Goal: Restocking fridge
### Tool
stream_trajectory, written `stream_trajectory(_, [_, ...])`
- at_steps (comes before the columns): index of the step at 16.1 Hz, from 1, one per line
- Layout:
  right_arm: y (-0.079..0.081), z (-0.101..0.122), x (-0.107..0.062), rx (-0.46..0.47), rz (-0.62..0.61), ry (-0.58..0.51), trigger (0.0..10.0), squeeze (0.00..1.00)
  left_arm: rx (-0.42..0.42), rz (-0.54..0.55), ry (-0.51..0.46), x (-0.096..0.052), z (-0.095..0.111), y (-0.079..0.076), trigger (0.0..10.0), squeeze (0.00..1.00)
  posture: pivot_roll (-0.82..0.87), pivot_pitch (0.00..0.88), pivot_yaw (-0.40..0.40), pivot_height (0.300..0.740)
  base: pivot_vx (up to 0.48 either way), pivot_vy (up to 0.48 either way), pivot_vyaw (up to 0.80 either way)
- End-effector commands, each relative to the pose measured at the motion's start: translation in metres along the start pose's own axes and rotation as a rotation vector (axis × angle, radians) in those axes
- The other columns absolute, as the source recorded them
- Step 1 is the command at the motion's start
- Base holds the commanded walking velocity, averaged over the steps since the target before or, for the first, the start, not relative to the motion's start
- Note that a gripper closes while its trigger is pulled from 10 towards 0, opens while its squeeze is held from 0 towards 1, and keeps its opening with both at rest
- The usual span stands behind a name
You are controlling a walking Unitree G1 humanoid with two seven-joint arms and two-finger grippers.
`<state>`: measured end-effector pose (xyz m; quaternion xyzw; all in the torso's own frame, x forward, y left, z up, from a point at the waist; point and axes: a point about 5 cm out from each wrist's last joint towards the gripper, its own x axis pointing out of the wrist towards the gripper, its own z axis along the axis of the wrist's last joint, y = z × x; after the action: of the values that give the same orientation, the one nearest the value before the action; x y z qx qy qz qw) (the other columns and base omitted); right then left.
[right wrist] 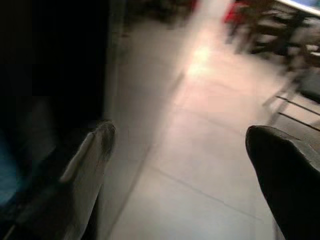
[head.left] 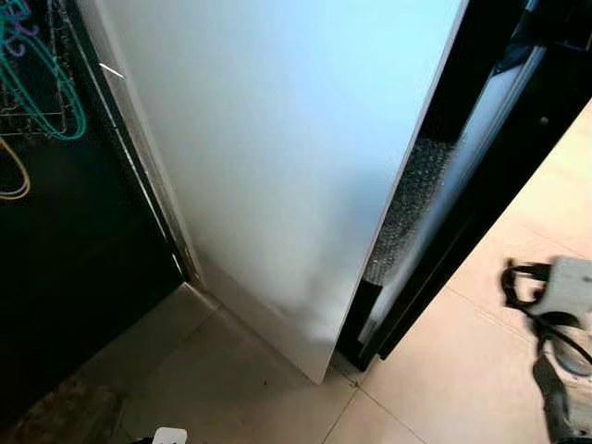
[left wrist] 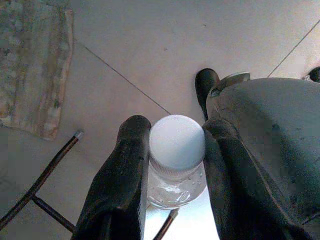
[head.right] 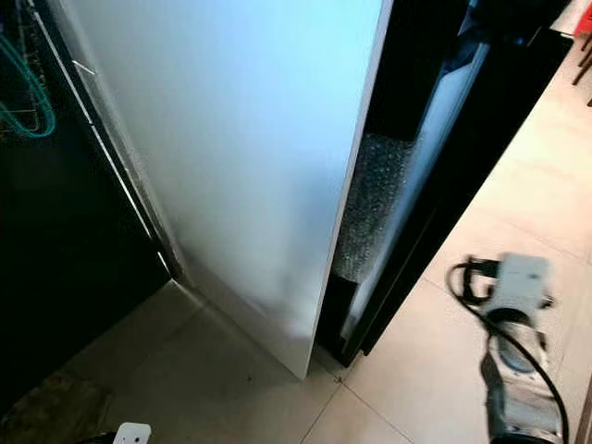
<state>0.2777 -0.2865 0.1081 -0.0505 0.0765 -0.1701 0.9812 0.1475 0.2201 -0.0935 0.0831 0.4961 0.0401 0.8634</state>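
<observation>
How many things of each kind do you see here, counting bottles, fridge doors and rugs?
Bottle, held in the left tool: 1
Fridge door, open: 1
Rug on the floor: 1
Total: 3

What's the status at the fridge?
Left end effector shut on clear white-capped plastic bottle. Right end effector open, empty. White fridge door ajar ahead.

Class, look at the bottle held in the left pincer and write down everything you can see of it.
The bottle is seen from above, cap toward the camera. It has a round, smooth white cap with a ribbed skirt, and below it a clear, embossed shoulder that looks like plastic. The left pincer is shut on it, one black finger pressing each side at the cap and neck. It hangs above the pale tiled floor. Its lower body and contents cannot be made out.
</observation>
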Motion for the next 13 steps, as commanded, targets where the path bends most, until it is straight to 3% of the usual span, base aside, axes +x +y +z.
stream_trajectory(1, [0.002, 0.003, -0.001, -0.011, 0.037, 0.014, 10.0, 0.00, 0.024, -0.007, 0.031, -0.001, -0.006, 0.000, 10.0, 0.00, 0.05, 0.055, -0.060, 0.740, 0.000, 0.000, 0.00])
stream_trajectory(2, [0.009, 0.003, -0.002, 0.002, 0.113, 0.042, 10.0, 0.00, 0.023, -0.003, 0.026, 0.000, -0.002, 0.003, 10.0, 0.00, 0.05, 0.057, -0.059, 0.740, 0.000, 0.000, 0.00])
stream_trajectory(5, [0.028, 0.023, 0.003, 0.016, 0.273, -0.009, 10.0, 0.00, 0.017, 0.010, 0.020, 0.001, 0.004, 0.012, 10.0, 0.00, 0.04, 0.077, -0.061, 0.740, 0.000, 0.000, 0.00])
stream_trajectory(7, [0.042, 0.041, 0.012, 0.031, 0.311, -0.054, 10.0, 0.00, 0.005, 0.043, 0.021, -0.001, 0.006, 0.041, 10.0, 0.00, 0.05, 0.085, -0.062, 0.740, 0.000, 0.000, 0.00])
stream_trajectory(13, [0.062, 0.061, 0.025, 0.028, 0.368, -0.100, 10.0, 0.00, -0.002, 0.055, 0.017, -0.002, 0.011, 0.050, 10.0, 0.00, 0.05, 0.097, -0.058, 0.740, 0.000, 0.000, 0.00])
